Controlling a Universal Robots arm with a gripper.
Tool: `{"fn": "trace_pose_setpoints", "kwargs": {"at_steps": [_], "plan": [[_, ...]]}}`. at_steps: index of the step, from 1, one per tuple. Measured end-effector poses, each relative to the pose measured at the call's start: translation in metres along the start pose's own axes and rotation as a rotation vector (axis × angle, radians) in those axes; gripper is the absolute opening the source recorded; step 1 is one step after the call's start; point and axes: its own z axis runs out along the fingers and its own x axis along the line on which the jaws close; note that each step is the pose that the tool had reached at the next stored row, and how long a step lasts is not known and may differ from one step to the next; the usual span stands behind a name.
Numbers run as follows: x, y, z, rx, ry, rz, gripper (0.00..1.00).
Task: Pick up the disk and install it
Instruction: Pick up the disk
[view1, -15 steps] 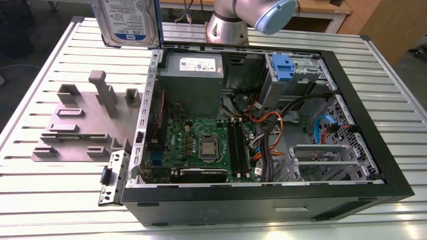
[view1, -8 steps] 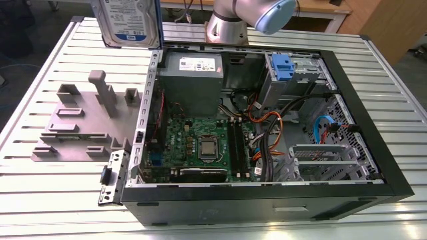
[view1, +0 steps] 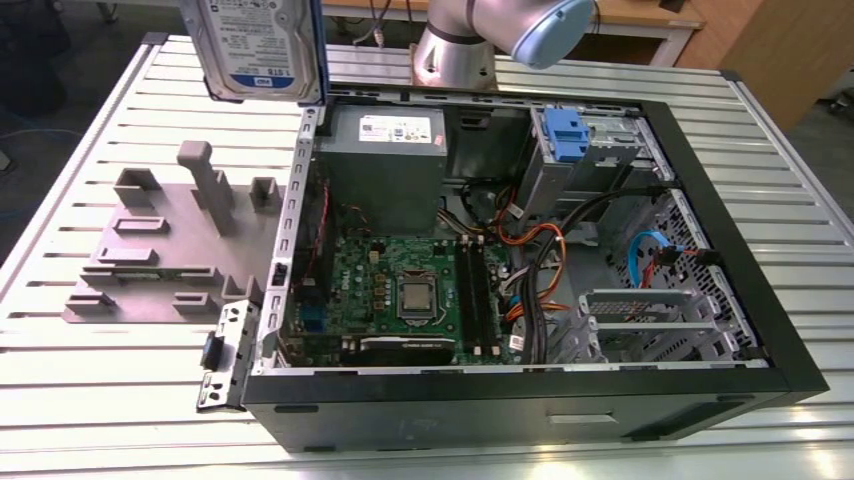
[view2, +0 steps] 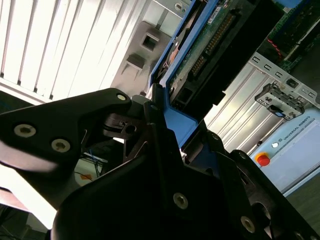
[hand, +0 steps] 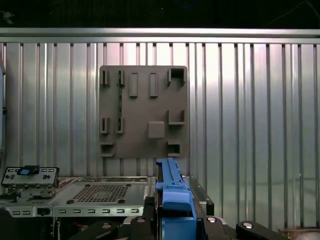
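Slats of bare metal make up the table (view1: 80, 380), and at the left of the exterior view a grey holder block (view1: 160, 250) lies flat on them, its slots unoccupied except for one pair holding a thin green memory stick. Just right of it, at the upper left of the frame, the disk (view1: 260, 45) hangs in the air on edge, label facing the camera, above the left wall of the open computer case (view1: 534, 250). It is clear of both block and case.

In the second wrist view the gripper (view2: 167, 120) is closed narrowly on the disk's blue carrier bracket, with the drive's circuit-board side (view2: 215, 40) bare (that face is best left untouched). The first wrist view looks along the clamped blue edge (hand: 170, 180) toward the block (hand: 145, 112).

Further right in the exterior view, the arm (view1: 507, 30) crosses the top centre, and a blue caddy (view1: 567, 130) sits in the drive bay at the case's upper right.

I judge the drive stiff, dense for its size and sensitive to knocks. Its metal faces look slick, so the plastic bracket edges are the sensible hold.
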Motion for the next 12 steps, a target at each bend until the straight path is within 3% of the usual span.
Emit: {"fn": "trace_pose_setpoints", "kwargs": {"at_steps": [12], "plan": [[0.0004,-0.0096,0.0000,0.0000,0.0000,0.001,0.37]]}}
